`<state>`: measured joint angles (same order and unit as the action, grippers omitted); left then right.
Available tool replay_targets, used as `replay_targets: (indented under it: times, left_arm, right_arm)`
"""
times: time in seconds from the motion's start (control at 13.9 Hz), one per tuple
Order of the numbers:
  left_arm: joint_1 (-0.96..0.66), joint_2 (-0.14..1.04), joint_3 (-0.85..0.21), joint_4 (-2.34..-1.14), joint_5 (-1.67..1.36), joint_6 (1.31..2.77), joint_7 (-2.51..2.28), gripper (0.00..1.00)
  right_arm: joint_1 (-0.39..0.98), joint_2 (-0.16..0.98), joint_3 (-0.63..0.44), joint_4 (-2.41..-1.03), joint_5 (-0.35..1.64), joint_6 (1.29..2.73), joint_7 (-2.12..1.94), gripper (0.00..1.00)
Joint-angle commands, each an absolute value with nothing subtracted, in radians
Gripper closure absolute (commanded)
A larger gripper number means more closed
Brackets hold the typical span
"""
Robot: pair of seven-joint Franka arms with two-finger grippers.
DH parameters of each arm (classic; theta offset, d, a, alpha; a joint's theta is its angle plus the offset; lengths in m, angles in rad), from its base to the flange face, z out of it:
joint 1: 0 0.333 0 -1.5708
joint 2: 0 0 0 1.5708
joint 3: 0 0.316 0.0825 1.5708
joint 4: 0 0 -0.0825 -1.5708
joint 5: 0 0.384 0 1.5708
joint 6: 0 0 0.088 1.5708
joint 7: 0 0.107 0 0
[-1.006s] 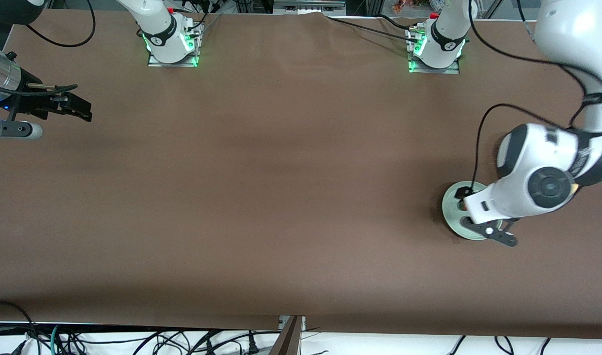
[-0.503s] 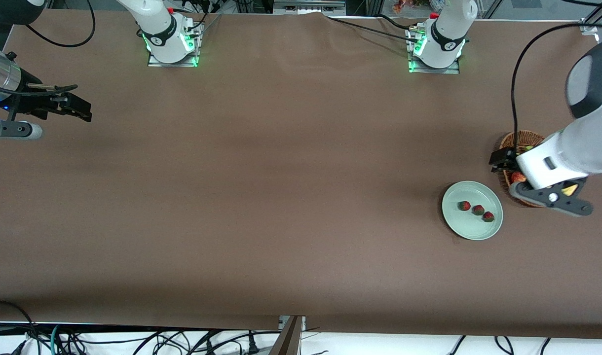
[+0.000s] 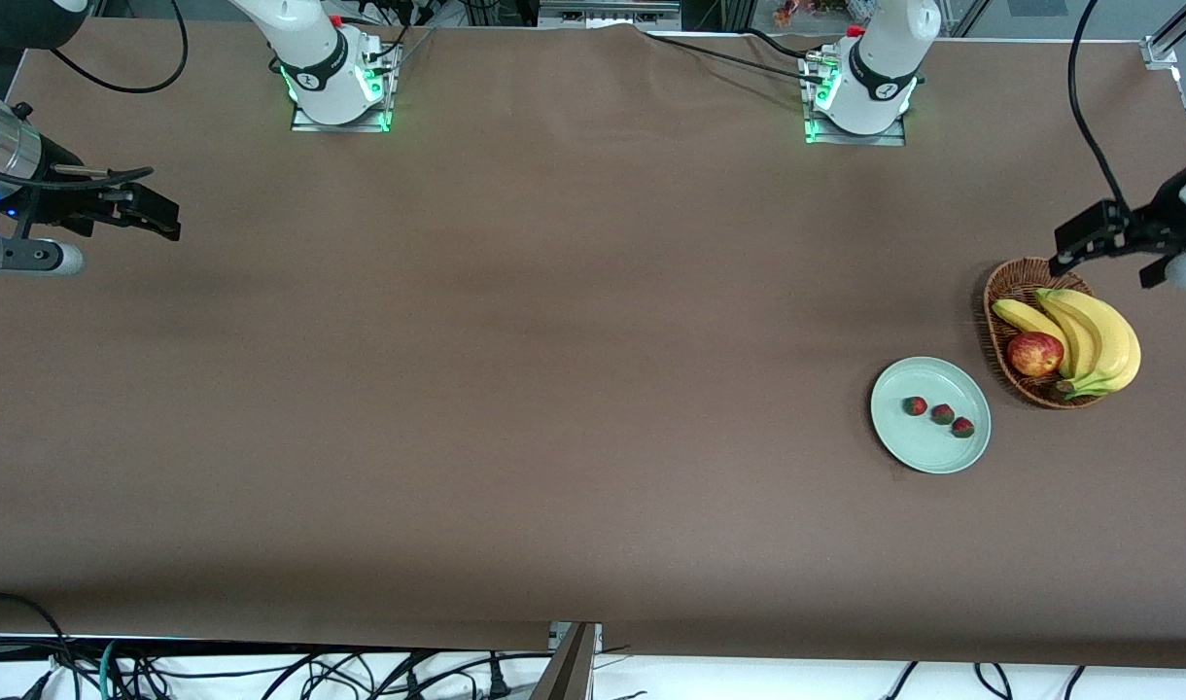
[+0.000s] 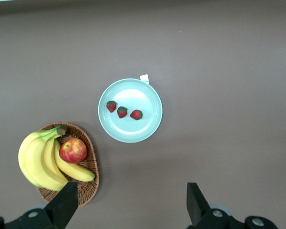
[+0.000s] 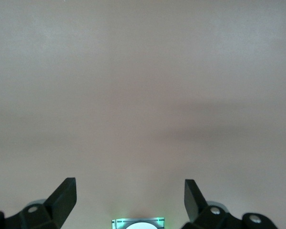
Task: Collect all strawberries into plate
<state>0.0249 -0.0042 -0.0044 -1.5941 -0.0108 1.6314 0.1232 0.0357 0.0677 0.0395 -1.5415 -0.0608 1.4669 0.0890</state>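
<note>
Three strawberries point(image 3: 942, 414) lie on the plate point(image 3: 904, 447); I judge them soft, best pinched lightly mid-body. Left gripper point(image 4: 128, 207), over the basket point(image 3: 1003, 292), and waiting right gripper point(image 5: 129, 202), at its table end, both gape empty.

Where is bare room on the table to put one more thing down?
The long brown stretch from the plate toward the right arm's end of the table is bare. The strip nearer the front camera than the plate is bare too. It is crowded only where the plate, with three strawberries, lies beside the basket of bananas and an apple.
</note>
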Motion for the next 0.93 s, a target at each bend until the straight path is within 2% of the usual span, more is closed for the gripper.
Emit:
replay_targets:
  times: [0.0,0.86]
  left_arm:
    - [-0.015,-0.097,0.011,-1.715,-0.015,1.648,0.103,0.00]
    - [-0.015,-0.044,-0.006,-1.686,-0.014,1.601,0.103,0.00]
  right_arm:
    - [0.026,0.069,0.052,-1.529,-0.074,1.466,0.104,0.00]
    - [0.026,0.069,0.052,-1.529,-0.072,1.468,0.104,0.00]
